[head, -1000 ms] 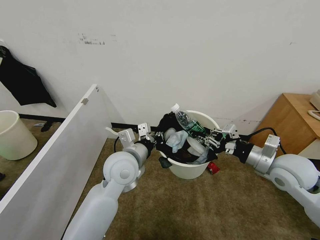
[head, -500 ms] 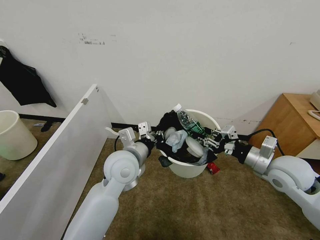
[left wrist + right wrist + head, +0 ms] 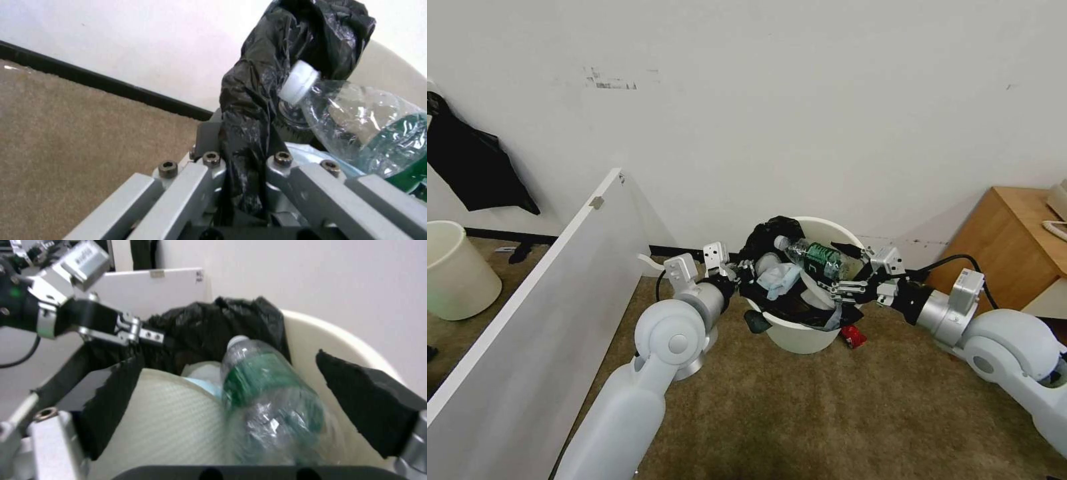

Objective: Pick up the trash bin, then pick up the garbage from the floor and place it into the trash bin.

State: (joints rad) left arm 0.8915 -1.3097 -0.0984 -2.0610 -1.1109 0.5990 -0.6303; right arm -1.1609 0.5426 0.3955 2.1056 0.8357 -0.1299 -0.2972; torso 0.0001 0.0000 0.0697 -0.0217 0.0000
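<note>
Head view: trash bin [image 3: 800, 337] on the carpet [image 3: 827, 413] near the wall. Left gripper [image 3: 740, 272] clamps the black bag [image 3: 249, 110] at the bin's left rim. Right gripper [image 3: 844, 277], jaws wide, flanks the bottle [image 3: 817, 257] lying atop the garbage.

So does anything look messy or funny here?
Yes. The bin is heaped full: a bottle lies sideways across the top. A red packet sits on the carpet beside it, and the black bag bunches up on the left gripper's side.
</note>
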